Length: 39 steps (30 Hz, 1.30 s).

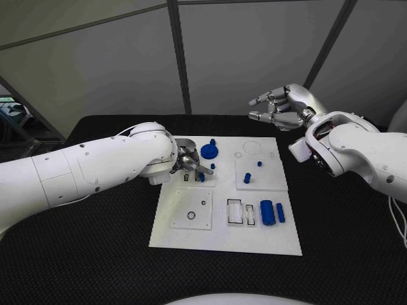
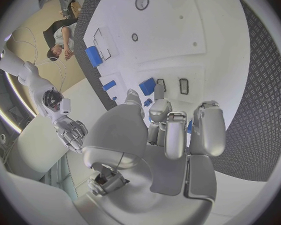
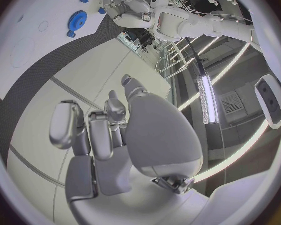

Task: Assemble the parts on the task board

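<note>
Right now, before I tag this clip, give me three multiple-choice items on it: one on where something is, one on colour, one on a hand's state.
1. Where is the left hand?
A. Low over the white board, by small blue pieces
B. Off the table, over the floor
C. Resting on the board's near edge

2. What colour is the round gear on the board?
A. Red
B. Blue
C. Yellow

3. What is the right hand doing?
A. Gripping the blue cylinder
B. Pressing on the board
C. Raised beyond the board's far edge, holding nothing

Answers:
1. A, the head view shows its fingers at the board's far left part, among small blue pieces.
2. B, the gear is plainly blue.
3. C, the head and right wrist views show its fingers apart with nothing between them, and the cylinder lies on the board.
</note>
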{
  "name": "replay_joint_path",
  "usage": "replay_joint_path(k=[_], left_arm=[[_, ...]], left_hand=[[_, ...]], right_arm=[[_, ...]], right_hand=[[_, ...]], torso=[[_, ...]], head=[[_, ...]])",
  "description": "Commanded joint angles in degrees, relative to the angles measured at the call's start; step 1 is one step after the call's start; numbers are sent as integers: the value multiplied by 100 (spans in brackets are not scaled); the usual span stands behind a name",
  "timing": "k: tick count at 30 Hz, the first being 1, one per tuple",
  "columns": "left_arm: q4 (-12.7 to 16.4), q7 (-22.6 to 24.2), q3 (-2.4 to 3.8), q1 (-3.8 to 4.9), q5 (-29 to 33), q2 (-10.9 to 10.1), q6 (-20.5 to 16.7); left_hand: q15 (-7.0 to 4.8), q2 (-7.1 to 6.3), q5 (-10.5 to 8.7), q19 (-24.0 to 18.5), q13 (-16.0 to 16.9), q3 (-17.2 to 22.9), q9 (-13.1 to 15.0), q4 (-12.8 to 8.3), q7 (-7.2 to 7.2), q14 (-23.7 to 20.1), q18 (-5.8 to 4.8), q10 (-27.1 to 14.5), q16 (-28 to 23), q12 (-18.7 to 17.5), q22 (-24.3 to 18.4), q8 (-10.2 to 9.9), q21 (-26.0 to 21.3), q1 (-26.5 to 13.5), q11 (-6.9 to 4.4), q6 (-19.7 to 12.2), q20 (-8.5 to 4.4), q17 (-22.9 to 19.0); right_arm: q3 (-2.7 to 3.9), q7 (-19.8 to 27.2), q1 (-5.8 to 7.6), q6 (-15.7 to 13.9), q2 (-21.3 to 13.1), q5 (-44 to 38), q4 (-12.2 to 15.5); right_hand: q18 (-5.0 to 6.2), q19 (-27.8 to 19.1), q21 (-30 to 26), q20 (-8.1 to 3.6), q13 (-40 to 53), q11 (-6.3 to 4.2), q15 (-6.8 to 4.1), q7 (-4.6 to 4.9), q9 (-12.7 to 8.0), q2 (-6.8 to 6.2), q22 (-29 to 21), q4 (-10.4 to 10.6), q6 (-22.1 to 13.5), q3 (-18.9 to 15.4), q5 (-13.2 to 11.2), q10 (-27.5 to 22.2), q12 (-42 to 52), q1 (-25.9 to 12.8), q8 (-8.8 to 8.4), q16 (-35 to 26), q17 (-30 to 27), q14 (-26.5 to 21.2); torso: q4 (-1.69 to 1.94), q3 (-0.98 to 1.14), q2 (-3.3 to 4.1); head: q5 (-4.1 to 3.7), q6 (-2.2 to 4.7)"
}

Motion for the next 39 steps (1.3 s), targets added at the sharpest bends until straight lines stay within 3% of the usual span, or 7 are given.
replay_joint_path(k=[1, 16, 24, 32, 39], left_arm=[[12, -46, 1, 10, -30, 15, 48], [20, -44, 1, 11, -1, 13, 61], [61, -41, 1, 11, 89, -2, 74], [114, -33, 2, 10, 239, -49, 64], [186, -16, 2, 9, 381, -113, -51]], left_hand=[[-31, 15, -32, 43, 5, -31, 20, -18, -19, 567, 2, 24, 22, 26, 14, 39, 33, 83, -31, -46, -8, 1394], [-42, 86, -30, 30, 25, 53, 154, -134, -32, 572, 2, 36, 34, 28, 38, 148, 42, 398, -43, -103, -16, 1411], [-71, 272, -24, 18, 23, 443, 269, -432, -71, 574, 3, 24, 37, -2, 60, 218, 46, 930, -80, -182, -40, 1417], [-99, 300, -21, 11, 31, 741, 358, -544, -108, 578, 4, 26, 46, -22, 74, 252, 46, 1132, -117, -212, -67, 1429], [-139, 383, -19, 12, 45, 1355, 466, -660, -146, 587, 2, 38, 64, -52, 104, 257, 50, 1396, -166, -276, -108, 1455]], right_arm=[[5, -10, 12, 60, 13, 0, -5], [5, -44, 11, 120, 50, -1, -57], [5, -68, 11, 162, 69, -1, -95], [4, -84, 11, 195, 86, -1, -133], [4, -81, 10, 207, 106, -1, -170]], right_hand=[[105, -24, -37, 2, -10, 4, -46, 6, -7, 13, -5, 0, -23, -20, 22, -46, -24, -52, -26, -39, 395, 333], [108, -33, -52, 1, -11, 3, -47, 5, -11, 24, -25, -1, -25, -16, 32, -44, -25, -51, -28, -53, 377, 328], [108, -32, -54, 1, -16, 3, -48, 5, -13, 26, -26, -5, -28, -13, 40, -47, -30, -46, -30, -57, 373, 328], [111, -39, -63, 1, -17, 2, -48, 5, -15, 26, -41, -8, -30, -13, 45, -48, -31, -44, -31, -63, 364, 326], [113, -43, -68, 1, -21, 2, -49, 5, -16, 27, -48, -8, -31, -13, 48, -50, -35, -44, -31, -66, 360, 325]], torso=[[2, -1, 3], [1, 0, 4], [-2, -2, 5], [4, -1, 6], [2, -1, 11]], head=[[-6, -5], [-12, -23], [-8, -33], [-13, -45], [-10, -46]])
